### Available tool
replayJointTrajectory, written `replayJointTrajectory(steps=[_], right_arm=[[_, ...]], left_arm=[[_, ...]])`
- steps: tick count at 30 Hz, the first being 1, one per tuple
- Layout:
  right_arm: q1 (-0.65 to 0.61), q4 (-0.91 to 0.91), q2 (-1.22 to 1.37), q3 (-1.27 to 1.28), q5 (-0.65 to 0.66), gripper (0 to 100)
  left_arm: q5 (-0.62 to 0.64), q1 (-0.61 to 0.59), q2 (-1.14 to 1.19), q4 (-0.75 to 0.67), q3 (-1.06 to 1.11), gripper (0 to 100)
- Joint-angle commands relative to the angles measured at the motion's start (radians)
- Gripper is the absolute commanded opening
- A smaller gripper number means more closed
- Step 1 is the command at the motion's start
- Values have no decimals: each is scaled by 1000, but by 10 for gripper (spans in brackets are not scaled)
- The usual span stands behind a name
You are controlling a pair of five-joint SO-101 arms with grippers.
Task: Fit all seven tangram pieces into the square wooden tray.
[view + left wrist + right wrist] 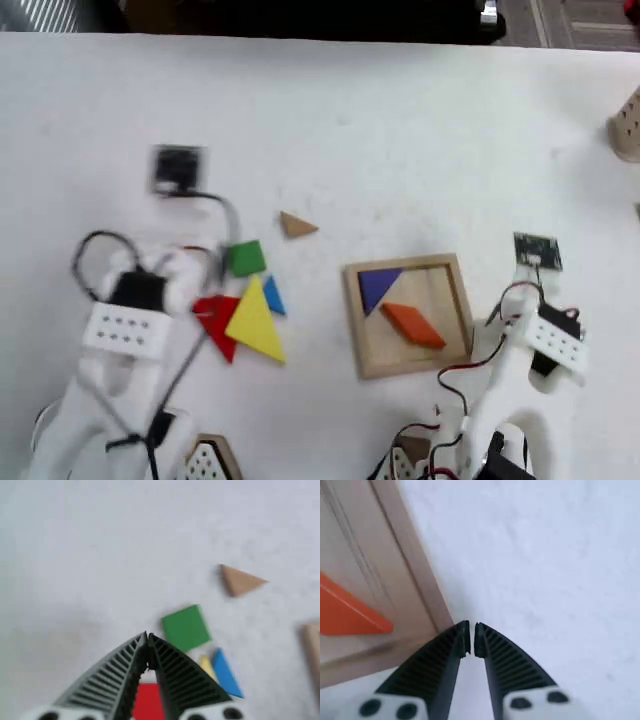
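White plastic forms the left arm at the lower left of the high view. The left gripper has its ribbed black fingers pressed together at the tips, holding nothing. In its wrist view it hangs over the edge of the red triangle.

That red piece lies left of centre on the white table, and a large yellow triangle partly overlaps its right side. A green square sits just above the yellow one's tip. A small blue triangle rests against the yellow one's upper right edge. Further up and right, apart from this cluster, lies a tan wooden triangle.

Right of centre is the square wooden tray, pale, with a raised rim and turned slightly off square. Inside it, a violet-blue triangle fills the upper left corner. An orange parallelogram lies slantwise below it and nearly touches it.

At the lower right stands the right arm. The right gripper is closed to a hairline slit with nothing between its fingers, over bare table just outside a corner of the tray.
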Motion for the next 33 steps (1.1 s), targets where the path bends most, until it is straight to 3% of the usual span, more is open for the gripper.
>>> replayJointTrajectory(steps=[1, 5, 13, 27, 33], right_arm=[[101, 10, -28, 2, 41, 18], [179, 21, -24, 6, 51, 18], [214, -5, -27, 2, -23, 21], [206, -10, -28, 2, -29, 21], [206, -10, -30, 2, -29, 21]], left_arm=[[28, 407, -58, 44, -193, 24], [107, 595, 105, 37, -341, 24], [110, 831, 584, -109, -517, 24], [115, 869, 889, -279, -522, 24], [110, 931, 875, -190, -522, 24]])
